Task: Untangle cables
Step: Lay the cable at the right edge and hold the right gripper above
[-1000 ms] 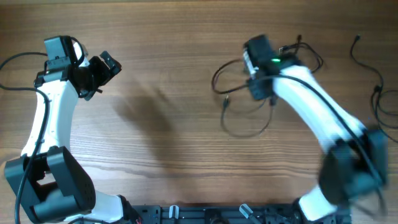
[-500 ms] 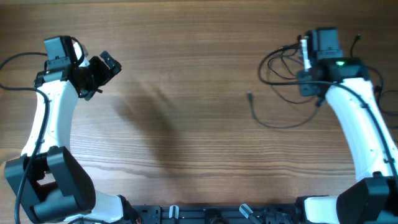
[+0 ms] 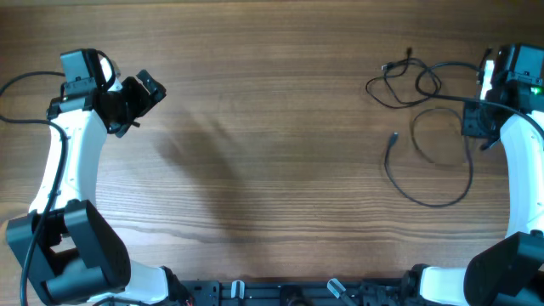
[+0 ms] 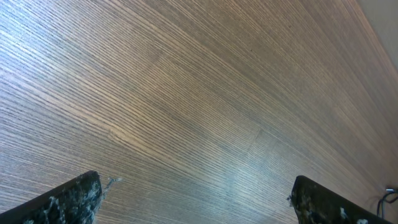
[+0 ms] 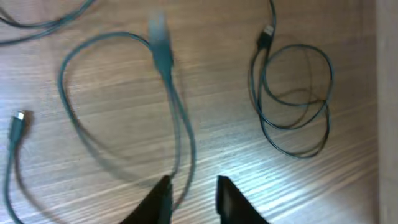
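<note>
From above, shows the cables (image 3: pixel 418 85) on the right part of the wooden surface (image 3: pixel 272 170), well apart from the left claw (image 3: pixel 146 100) at the far left. Shows them there in two parts: a small tangle (image 3: pixel 399 83) of thin black loops nearer the far edge, and just below it one wide loop (image 3: pixel 438 205) lying flat, with a small plug end (image 3: pixel 393 136) free on the wood. Places the right claw (image 3: pixel 473 129) at the right end of that wide loop, near the edge of the picture.

From the right wrist, shows two dark fingers (image 5: pixel 160 200) standing close together, with a blurred double strand running down into the narrow gap between them. Reads as a release of the cables. Shows also a separate round coil (image 5: pixel 295 106) with its plug, flat on the wood to the right and apart from the claw.

From the left wrist, shows the left claw released: fingertips wide apart at the two lower corners, grasping nothing, with only bare wood grain between them.
</note>
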Controlling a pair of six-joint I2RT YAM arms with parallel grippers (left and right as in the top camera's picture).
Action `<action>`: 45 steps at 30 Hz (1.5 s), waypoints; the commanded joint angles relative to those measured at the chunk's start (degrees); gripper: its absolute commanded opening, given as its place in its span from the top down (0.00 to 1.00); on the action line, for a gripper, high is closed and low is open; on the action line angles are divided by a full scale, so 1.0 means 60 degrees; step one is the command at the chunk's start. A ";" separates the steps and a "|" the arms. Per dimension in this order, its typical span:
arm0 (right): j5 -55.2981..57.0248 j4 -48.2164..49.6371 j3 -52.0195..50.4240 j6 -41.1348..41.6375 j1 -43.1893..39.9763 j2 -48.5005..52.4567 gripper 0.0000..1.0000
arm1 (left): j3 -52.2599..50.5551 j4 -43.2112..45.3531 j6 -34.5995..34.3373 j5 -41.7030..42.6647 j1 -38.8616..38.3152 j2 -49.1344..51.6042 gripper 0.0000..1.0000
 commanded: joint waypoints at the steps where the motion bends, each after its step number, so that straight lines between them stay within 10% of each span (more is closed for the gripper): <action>1: -0.0452 0.0066 -0.0040 0.0117 -0.0004 0.0124 0.66 | -0.0044 0.0018 -0.0091 -0.0062 0.0033 0.0062 0.00; 2: -0.0474 0.0076 -0.0040 0.0124 0.0007 0.0124 0.00 | -0.0044 0.0018 -0.0091 -0.0062 0.0033 0.0062 0.00; 13: -0.5603 0.1089 -0.0047 0.0998 0.0025 0.0178 0.00 | -0.0044 0.0018 -0.0091 -0.0062 0.0033 0.0062 0.00; 45: -0.5592 0.1694 -0.0055 0.2211 0.0025 0.0178 0.00 | -0.0044 0.0018 -0.0091 -0.0062 0.0033 0.0062 0.00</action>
